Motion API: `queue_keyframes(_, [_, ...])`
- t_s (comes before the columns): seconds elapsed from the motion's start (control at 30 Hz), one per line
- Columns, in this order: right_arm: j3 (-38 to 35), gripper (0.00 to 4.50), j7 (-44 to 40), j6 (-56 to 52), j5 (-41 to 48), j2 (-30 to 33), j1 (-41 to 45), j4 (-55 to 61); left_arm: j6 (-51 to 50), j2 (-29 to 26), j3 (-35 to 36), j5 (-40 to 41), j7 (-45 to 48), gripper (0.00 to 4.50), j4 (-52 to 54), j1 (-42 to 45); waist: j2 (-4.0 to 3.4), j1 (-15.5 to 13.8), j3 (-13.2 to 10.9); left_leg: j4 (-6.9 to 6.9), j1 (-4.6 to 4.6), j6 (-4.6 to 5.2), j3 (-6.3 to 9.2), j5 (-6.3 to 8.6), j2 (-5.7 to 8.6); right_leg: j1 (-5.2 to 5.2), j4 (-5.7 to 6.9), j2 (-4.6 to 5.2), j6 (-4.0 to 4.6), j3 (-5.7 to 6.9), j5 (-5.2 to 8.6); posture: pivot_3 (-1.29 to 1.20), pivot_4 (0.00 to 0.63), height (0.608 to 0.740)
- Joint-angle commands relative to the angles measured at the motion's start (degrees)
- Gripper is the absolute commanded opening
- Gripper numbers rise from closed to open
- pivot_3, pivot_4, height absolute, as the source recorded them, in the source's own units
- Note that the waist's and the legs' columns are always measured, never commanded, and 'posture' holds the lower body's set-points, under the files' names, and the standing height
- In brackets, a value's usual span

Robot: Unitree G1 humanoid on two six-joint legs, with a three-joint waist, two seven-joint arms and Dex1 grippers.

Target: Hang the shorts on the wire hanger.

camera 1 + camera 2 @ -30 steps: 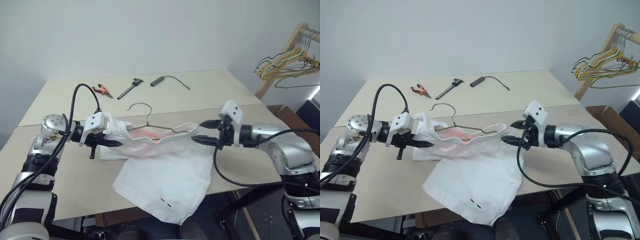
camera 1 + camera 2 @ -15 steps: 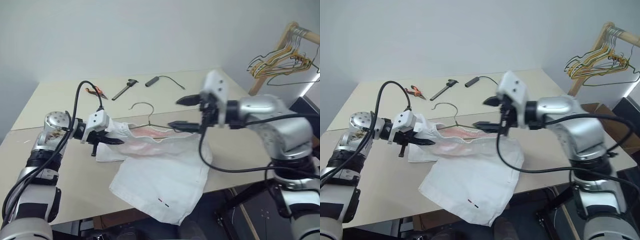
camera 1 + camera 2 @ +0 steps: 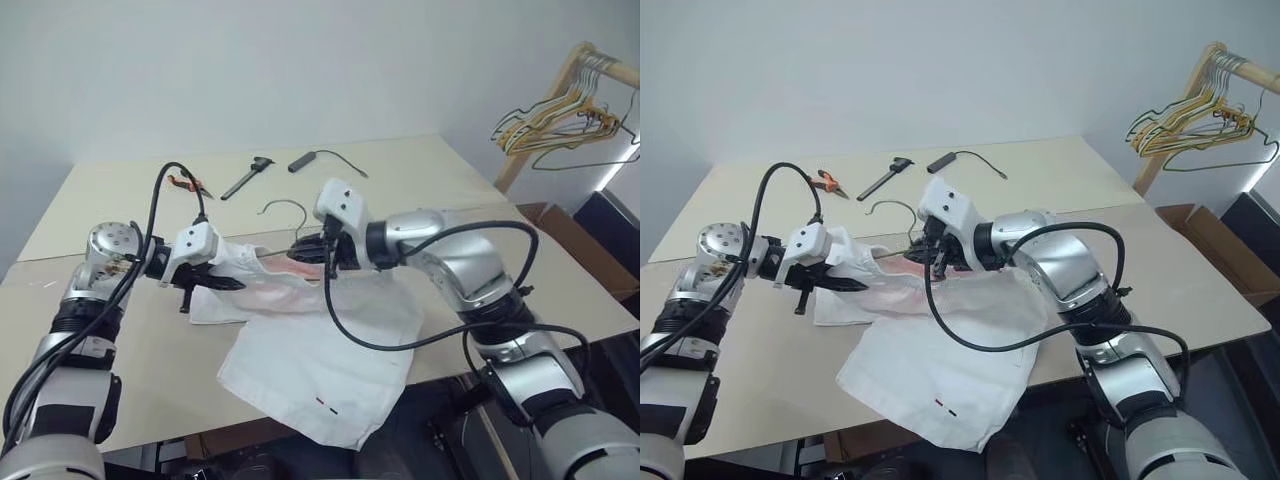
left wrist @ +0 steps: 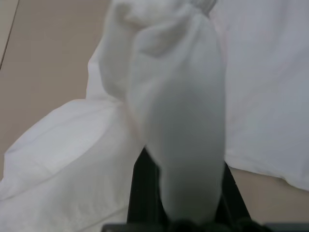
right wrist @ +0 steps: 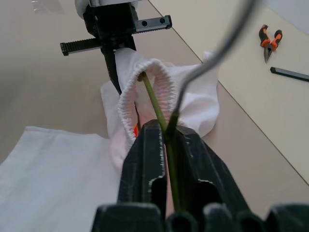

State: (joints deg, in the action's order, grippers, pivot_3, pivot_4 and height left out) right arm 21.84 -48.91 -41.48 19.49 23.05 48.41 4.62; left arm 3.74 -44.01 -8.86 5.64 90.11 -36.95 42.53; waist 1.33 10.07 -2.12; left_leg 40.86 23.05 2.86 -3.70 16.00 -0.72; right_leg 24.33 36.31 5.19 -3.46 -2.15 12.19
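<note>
The white shorts [image 3: 320,350] lie spread on the table [image 3: 450,190], one leg hanging over the near edge. My left gripper [image 3: 225,283] is shut on the gathered waistband's left end, and cloth bulges between its fingers [image 4: 142,193]. The wire hanger [image 3: 283,207] lies with its hook toward the far side, its body tucked into the waistband opening [image 5: 149,72]. My right gripper [image 3: 305,252] is shut on the hanger's neck just below the hook. The wire [image 5: 154,101] runs between its fingertips [image 5: 145,140] into the waistband.
Orange-handled pliers [image 3: 190,183], a dark caliper-like tool [image 3: 245,177] and a black cabled device [image 3: 310,158] lie on the far half of the table. A wooden rack with yellow and green hangers [image 3: 560,110] stands at the right, with a cardboard box [image 3: 570,240] below it.
My right gripper left the waistband's right end, swung left over the shorts to the hanger's neck and went from open to shut on the wire. The left gripper kept its hold.
</note>
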Motion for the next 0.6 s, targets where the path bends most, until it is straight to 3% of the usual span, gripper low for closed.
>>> queue_keyframes(0.03, [-3.9,0.0,-1.6,7.1,0.4,-0.9,-1.7,-0.2,-0.6,-1.3,1.9,1.1,-0.3,0.28,1.8,1.9,0.0,0.1,0.0,0.0,-0.01,0.0,0.0,0.0,0.0,0.0,-0.02,0.0,0.0,-0.01,0.0,-0.13,0.0,0.74])
queue_keyframes(0.2, [-5.4,0.0,-5.0,13.6,0.5,-1.2,-3.8,-1.0,-3.5,-2.5,3.3,2.5,0.4,1.77,1.5,3.2,0.0,0.1,0.0,0.0,-0.05,0.0,0.02,0.0,0.01,-0.05,-0.01,0.01,0.0,-0.01,0.0,-0.12,0.0,0.74])
queue_keyframes(0.47, [-6.7,0.0,-10.1,19.0,0.5,0.2,-5.8,-2.2,0.8,-4.8,2.8,0.4,-0.4,4.42,-0.6,2.1,0.0,-0.1,0.0,-0.01,-0.08,0.0,0.02,0.0,0.0,-0.06,-0.02,0.0,0.0,-0.01,0.0,-0.12,0.0,0.74])
queue_keyframes(0.6, [-7.4,0.0,-10.9,19.6,0.7,0.4,-6.3,-2.0,2.9,-5.0,2.1,-0.6,-0.6,4.47,-2.1,1.8,0.0,-0.3,0.0,-0.01,-0.11,0.0,0.02,0.0,0.0,-0.06,-0.06,0.0,0.0,-0.02,0.0,-0.12,0.0,0.74])
